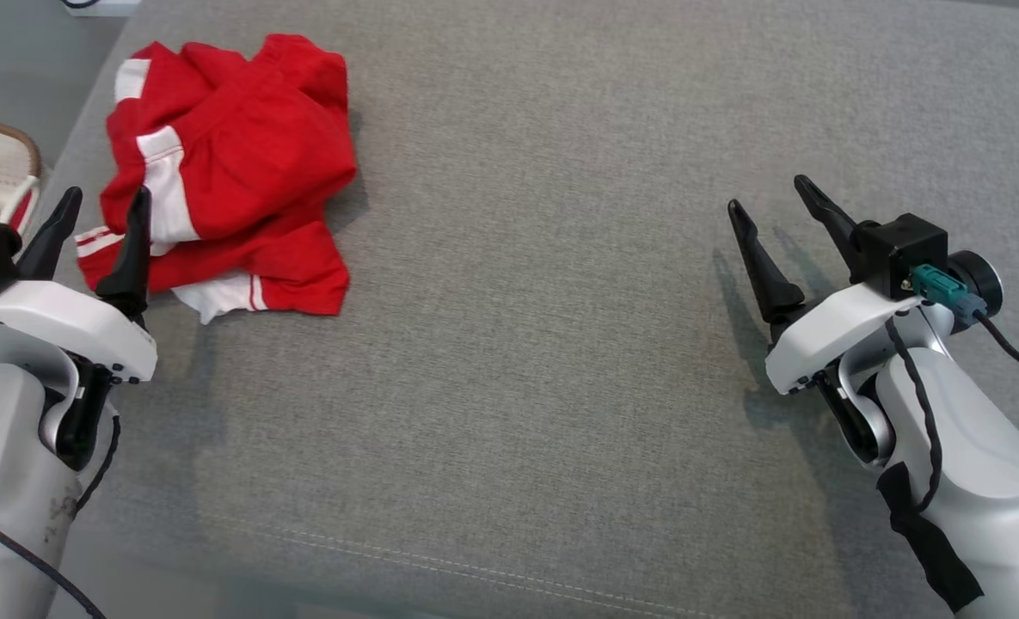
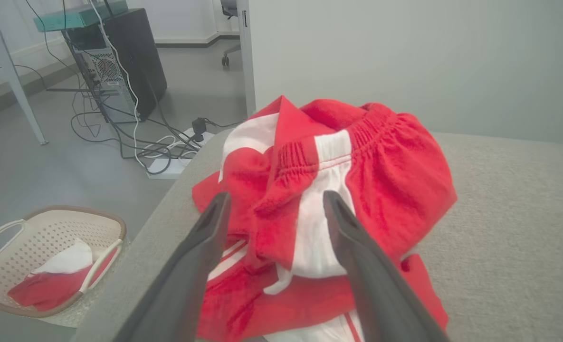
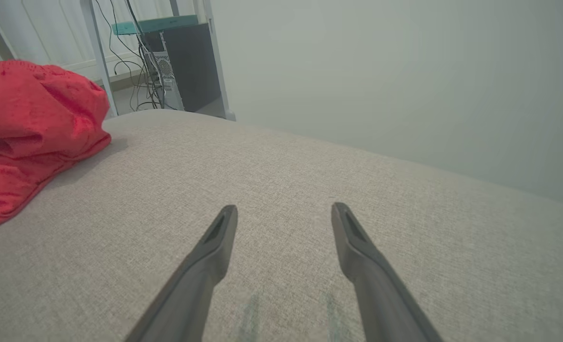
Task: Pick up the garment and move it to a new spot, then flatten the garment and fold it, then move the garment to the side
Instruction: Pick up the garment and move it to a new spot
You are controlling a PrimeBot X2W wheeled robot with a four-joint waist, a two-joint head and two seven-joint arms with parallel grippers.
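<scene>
Crumpled red-and-white garment [image 1: 234, 163] is lying at the far left corner of the grey upholstered surface [image 1: 518, 344]. Left gripper [image 1: 106, 193] is hovering at the garment's near-left edge, fingers spread and holding nothing. Right gripper [image 1: 768, 193] is sitting well to the garment's right, also spread and empty, and a basket [image 2: 62, 209] is standing on the floor [image 2: 24, 166] left of the garment.

Wide grey woven-fabric cushion [image 1: 561, 361], flat, lightly textured. Pale stitched seam [image 1: 440, 560] runs along near edge. Crumpled red garment [image 1: 234, 163] with white stripes and gathered elastic waistband lies directly on cushion, heaped at far left, close to left edge. Grey floor [image 2: 34, 171] beside that edge, lower down. Pale perforated basket [image 2: 58, 232] stands on floor, red and white cloth inside.
</scene>
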